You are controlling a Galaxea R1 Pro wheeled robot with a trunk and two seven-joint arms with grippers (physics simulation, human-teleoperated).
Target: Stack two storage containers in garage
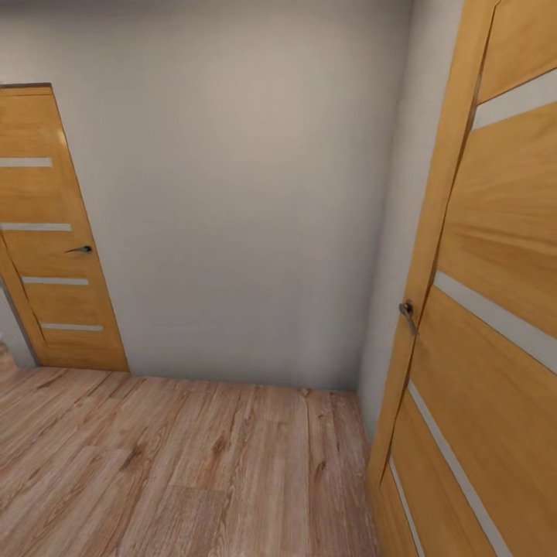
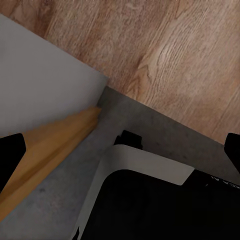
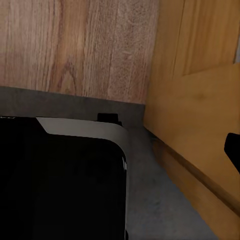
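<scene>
The two storage containers are out of view. My left gripper (image 2: 120, 152) is open: one black fingertip (image 2: 11, 156) and the other (image 2: 233, 150) stand far apart with nothing held between them. Below it lie my white and black base (image 2: 145, 165), a strip of dark grey floor (image 2: 165, 125) and light wood planks (image 2: 180, 55). My right gripper (image 3: 120, 150) looks open too. One black fingertip (image 3: 233, 149) sits at the picture's edge, and nothing is held. It hangs over my base (image 3: 80, 130) and dark grey floor (image 3: 150, 200).
In the head view a plain grey wall (image 1: 247, 193) stands straight ahead across a wood plank floor (image 1: 170, 464). A closed wooden door (image 1: 54, 255) is at the far left. An open wooden door (image 1: 495, 309) with a metal handle (image 1: 406, 313) stands close on the right.
</scene>
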